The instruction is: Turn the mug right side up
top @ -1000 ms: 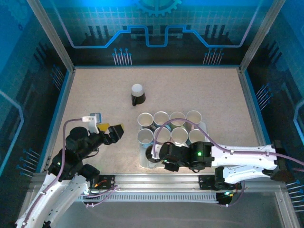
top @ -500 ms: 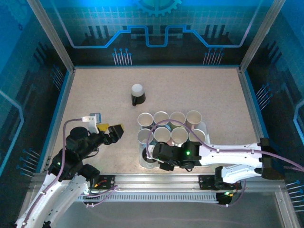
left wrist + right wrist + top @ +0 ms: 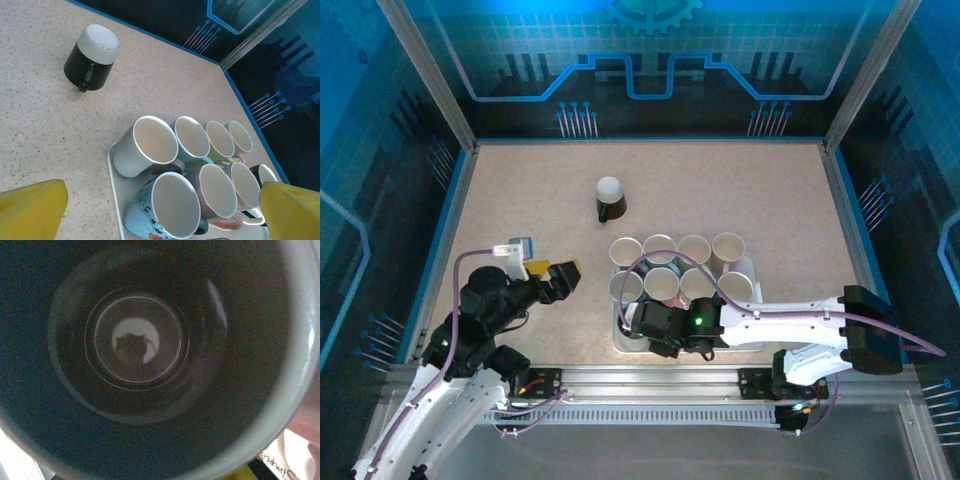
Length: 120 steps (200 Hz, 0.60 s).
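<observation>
Upside-down black mug [image 3: 609, 198] sits on tabletop [image 3: 750, 190], 11 o'clock from tray [image 3: 620, 345]. Left pincer [image 3: 556, 277] wide open; right pincer [image 3: 640, 321] closed on wall of dark tray mug [image 3: 150, 350]. Advice: left approaches from 6 o'clock, grips wall, rotates slowly

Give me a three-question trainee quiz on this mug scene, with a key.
1. True or false: the black mug stands in the tray.
2. The left gripper is: A open, B shut on a mug, C shut on nothing.
3. Fill in: the black mug rests with its ___ up.
Key: 1 false, it stands alone on the table; 2 A; 3 base.
</observation>
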Available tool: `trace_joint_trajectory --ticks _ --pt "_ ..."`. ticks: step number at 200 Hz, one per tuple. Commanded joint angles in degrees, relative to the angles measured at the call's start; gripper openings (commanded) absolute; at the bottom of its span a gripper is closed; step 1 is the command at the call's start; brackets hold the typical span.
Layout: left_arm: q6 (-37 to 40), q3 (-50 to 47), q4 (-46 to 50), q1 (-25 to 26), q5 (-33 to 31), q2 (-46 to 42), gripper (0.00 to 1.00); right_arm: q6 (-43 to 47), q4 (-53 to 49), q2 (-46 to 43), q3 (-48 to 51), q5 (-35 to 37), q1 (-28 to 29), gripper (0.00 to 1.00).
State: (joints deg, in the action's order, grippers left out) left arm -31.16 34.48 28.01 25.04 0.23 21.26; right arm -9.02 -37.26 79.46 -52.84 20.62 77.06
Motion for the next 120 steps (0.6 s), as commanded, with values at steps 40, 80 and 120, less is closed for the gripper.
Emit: trace_joint_trajectory --ticks 40,80,120 --pt "-0.7 -1.0 -1.2 0.0 0.3 0.4 0.99 -0.7 2.5 3.2 -4.1 0.5 -0.6 0.00" --pt "-0.9 -1.4 -1.3 0.0 0.4 0.4 0.99 -0.8 3.0 3.2 -4.7 0.2 0.2 0.05" --pt "-1.6 -2.0 -1.7 0.0 0.6 0.3 0.99 -1.3 3.2 4.5 -4.8 -0.1 0.2 0.09"
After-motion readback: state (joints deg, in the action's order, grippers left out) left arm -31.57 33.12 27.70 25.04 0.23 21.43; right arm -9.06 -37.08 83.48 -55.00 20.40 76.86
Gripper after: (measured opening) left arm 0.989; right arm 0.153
